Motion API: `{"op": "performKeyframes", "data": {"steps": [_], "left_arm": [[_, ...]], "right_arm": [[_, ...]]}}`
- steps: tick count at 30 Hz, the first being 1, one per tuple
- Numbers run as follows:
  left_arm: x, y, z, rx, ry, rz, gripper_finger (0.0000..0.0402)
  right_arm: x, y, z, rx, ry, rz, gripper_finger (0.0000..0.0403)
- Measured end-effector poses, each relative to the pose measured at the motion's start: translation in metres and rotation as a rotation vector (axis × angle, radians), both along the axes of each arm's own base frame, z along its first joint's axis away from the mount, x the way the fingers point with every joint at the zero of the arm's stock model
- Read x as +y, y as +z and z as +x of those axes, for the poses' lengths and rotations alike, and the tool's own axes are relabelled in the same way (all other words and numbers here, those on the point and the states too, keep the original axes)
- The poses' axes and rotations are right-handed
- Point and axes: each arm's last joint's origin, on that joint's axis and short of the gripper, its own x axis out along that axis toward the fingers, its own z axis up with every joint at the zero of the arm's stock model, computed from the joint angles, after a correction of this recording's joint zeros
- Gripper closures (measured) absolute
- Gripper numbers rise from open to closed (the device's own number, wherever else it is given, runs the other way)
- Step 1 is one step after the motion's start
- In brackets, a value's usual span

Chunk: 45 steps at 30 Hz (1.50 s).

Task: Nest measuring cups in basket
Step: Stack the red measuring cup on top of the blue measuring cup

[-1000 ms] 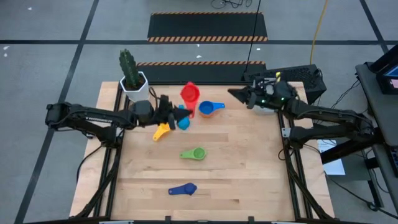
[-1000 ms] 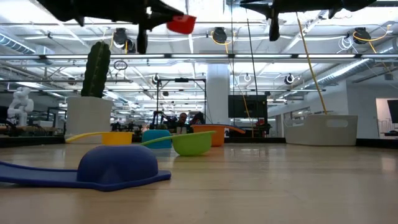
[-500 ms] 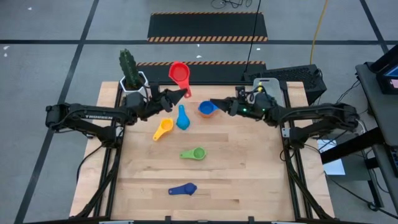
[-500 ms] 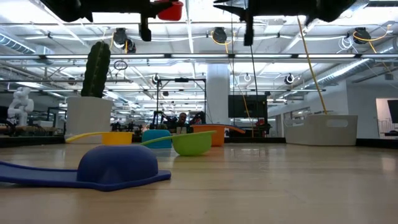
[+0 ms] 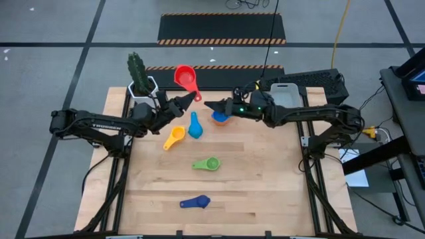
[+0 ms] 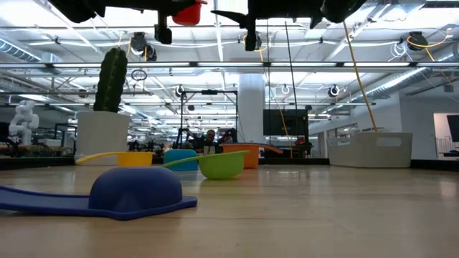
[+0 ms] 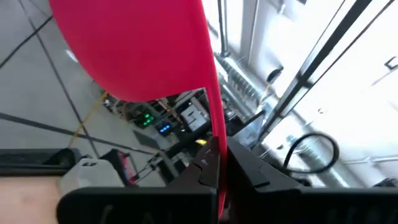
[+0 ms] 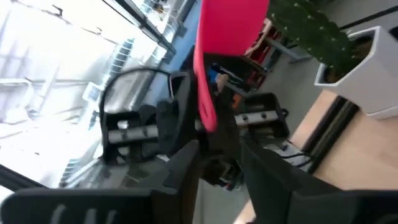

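Above the wooden table (image 5: 265, 186), left tool (image 5: 194, 97) clenches the red cup's (image 5: 185, 77) handle; right tool (image 5: 208, 105) gapes, basket (image 5: 285, 93) half-hidden.

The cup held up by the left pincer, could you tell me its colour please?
Red; clearest in the high view.

The desk (image 5: 265, 179) is pale wood in butted planks, smooth with a soft sheen. The red measuring cup (image 5: 186, 78) is smooth, glossy plastic, as are the green cup (image 5: 208, 163) and dark blue cup (image 5: 196, 202). The basket (image 5: 287, 94) is pale, matt plastic. Both arms look matt black.
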Motion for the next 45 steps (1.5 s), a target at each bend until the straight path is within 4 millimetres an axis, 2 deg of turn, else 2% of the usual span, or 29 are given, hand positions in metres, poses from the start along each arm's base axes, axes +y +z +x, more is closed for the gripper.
{"op": "performKeyframes", "data": {"steps": [8, 22, 35, 40, 45], "left_arm": [[-0.002, 0.0, 0.0, 0.002, 0.02, -0.002, 0.0394], [0.002, -0.001, -0.001, 0.01, 0.05, -0.009, 0.0387], [0.002, -0.001, -0.001, -0.008, 0.039, -0.032, 0.0395], [0.002, 0.0, -0.001, -0.017, 0.039, -0.032, 0.0387], [0.002, 0.002, -0.002, -0.045, 0.038, -0.034, 0.0395]], "right_arm": [[-0.007, 0.004, -0.001, -0.064, 0.0, 0.014, 0.0251], [-0.014, 0.004, -0.002, -0.051, -0.062, -0.046, 0.0259], [-0.009, 0.009, -0.001, -0.068, -0.089, -0.059, 0.0259], [-0.008, 0.005, 0.007, -0.043, -0.076, -0.066, 0.0259], [-0.009, 0.002, 0.025, -0.048, -0.02, -0.07, 0.0259]]}}
